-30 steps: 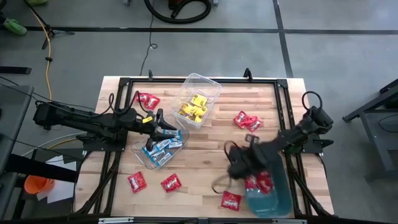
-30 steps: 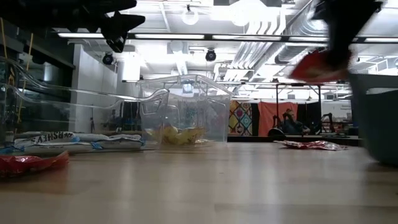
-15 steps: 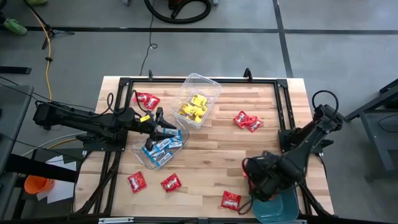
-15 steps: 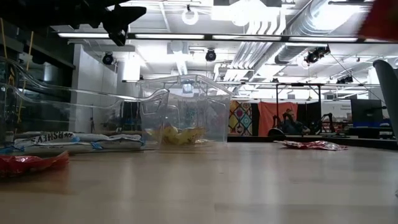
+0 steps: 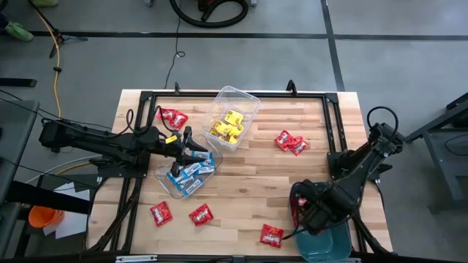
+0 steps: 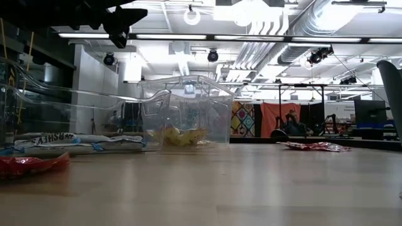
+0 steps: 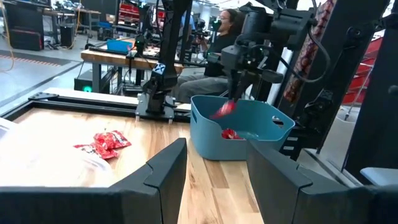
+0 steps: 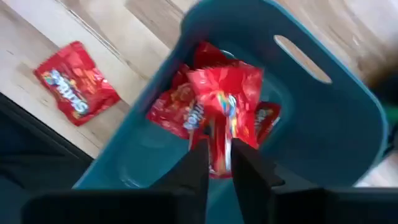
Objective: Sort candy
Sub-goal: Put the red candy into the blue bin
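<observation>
My right gripper (image 5: 306,212) hangs over the teal bin (image 5: 330,245) at the table's near right and is opening to let go of a red candy packet (image 8: 224,106). More red packets (image 8: 169,113) lie on the bin's floor. My left gripper (image 5: 196,151) is open and empty above the clear tub (image 5: 162,183) that holds blue-and-white packets (image 5: 189,174). Yellow packets (image 5: 229,126) lie in a second clear tub (image 5: 247,96). Loose red packets lie flat on the table at the far left (image 5: 174,117), right of centre (image 5: 290,142) and along the near edge (image 5: 161,212), (image 5: 271,234). My right gripper releases the red candy packet from between its two fingers, which point down from above. The packet is falling below the fingertips (image 7: 222,111) into the teal bin (image 7: 211,134).
A black frame (image 5: 219,95) runs round the wooden tabletop. The two clear tubs stand left of centre. Bare wood lies between them and the teal bin. One loose red packet (image 8: 76,92) lies just outside the bin's wall.
My right gripper has carried the red packet from the table's middle right toward the near edge and now stands over the teal bin. In the low view it has swung out of sight to the right.
</observation>
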{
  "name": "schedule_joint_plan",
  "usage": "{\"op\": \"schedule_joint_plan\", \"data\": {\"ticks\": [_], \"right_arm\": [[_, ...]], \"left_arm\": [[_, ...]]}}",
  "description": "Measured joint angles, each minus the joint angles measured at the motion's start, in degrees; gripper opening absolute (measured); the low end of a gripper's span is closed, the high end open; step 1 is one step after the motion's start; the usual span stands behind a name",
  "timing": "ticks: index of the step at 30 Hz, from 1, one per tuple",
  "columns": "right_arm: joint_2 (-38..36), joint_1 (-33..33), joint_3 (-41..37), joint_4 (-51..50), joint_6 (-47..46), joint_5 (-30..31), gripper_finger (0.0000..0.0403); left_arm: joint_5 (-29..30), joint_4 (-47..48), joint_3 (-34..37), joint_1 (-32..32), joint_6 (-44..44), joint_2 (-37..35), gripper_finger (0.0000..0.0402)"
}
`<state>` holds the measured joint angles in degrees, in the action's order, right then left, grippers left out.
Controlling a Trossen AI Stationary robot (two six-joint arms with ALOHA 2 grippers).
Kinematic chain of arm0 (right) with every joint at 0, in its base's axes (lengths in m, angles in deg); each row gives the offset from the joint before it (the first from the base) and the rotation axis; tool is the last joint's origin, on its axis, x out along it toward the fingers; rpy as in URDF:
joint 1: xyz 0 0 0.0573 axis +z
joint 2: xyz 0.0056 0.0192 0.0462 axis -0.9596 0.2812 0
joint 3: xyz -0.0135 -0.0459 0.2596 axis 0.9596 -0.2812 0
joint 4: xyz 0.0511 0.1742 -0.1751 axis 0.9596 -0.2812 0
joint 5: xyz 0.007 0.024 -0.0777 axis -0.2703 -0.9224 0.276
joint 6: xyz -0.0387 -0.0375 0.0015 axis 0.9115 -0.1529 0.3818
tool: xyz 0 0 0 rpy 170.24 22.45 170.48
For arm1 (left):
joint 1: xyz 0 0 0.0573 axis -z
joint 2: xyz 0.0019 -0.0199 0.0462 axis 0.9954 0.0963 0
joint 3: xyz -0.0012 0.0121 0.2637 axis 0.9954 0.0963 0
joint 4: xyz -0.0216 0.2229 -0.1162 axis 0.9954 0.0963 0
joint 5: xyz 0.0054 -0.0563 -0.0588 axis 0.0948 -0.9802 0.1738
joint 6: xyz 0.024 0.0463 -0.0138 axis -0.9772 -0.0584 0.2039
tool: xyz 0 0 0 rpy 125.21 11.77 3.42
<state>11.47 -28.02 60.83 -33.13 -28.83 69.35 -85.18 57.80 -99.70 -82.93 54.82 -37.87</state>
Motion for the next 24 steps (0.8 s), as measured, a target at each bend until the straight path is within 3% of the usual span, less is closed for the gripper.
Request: {"op": "schedule_joint_plan", "data": {"ticks": [5, 9, 16, 21, 24], "right_arm": [[0.02, -1.38, 0.0, 3.77, 0.71, -0.1, 0.0115], [0.04, -2.19, 0.0, 6.99, 7.25, 2.13, 0.015], [0.04, -5.1, 0.0, 13.89, 23.53, 27.45, 0.0165], [0.07, -12.24, -3.5, 13.07, 23.7, 43.29, 0.0165], [0.06, -18.41, -8.54, 16.28, 24.32, 47.8, 0.0165]], "left_arm": [[0.0, 0.01, 0.0, 0.0, 0.0, 0.01, 0.0154], [0.01, 0.3, 0.0, 0.0, 0.0, 0.01, 0.0154], [0.02, -0.41, 0.0, 0.02, 0.0, 0.01, 0.0154], [0.02, -0.87, 0.0, 0.0, 0.02, 0.01, 0.0154], [0.0, 0.04, -0.02, 0.01, -0.04, 0.01, 0.0154]]}}
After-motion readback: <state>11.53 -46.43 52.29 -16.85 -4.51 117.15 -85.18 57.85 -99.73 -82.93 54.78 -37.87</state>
